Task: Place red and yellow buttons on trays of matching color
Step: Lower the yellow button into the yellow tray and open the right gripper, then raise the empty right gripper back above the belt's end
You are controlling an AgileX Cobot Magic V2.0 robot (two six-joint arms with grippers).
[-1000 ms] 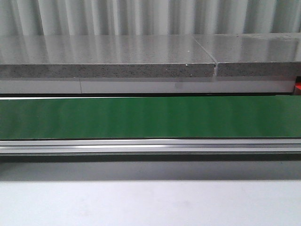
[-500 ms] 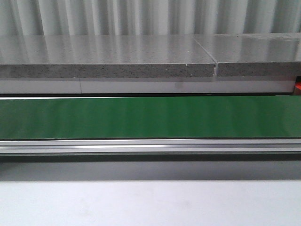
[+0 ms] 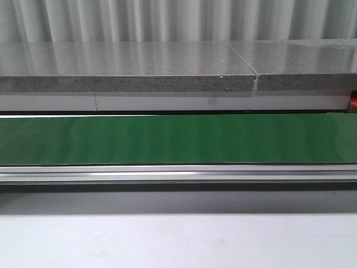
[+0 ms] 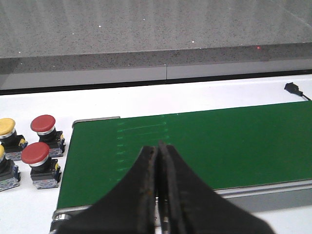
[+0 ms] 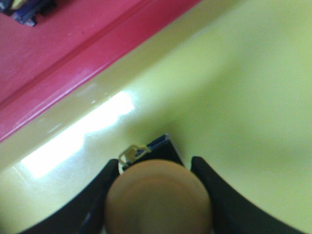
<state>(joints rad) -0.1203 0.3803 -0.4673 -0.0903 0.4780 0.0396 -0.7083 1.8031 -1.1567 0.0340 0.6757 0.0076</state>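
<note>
Right gripper (image 5: 156, 195): fingers clamped on a yellow button (image 5: 158, 197), low over the yellow tray (image 5: 243, 97) beside the red tray (image 5: 58, 48).
Left gripper (image 4: 158, 185): fingers together, empty, above the green belt (image 4: 219, 146).
Remaining: red buttons (image 4: 35, 152) and two more yellow ones (image 4: 7, 126) wait on the desk (image 4: 195, 97) off the belt's end.

Bright glare patch on yellow tray (image 5: 243, 97); blurred close-up button (image 5: 158, 197).

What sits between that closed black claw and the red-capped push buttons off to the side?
In the left wrist view, only the green conveyor belt and white tabletop separate the left claw from the red-capped buttons.
</note>
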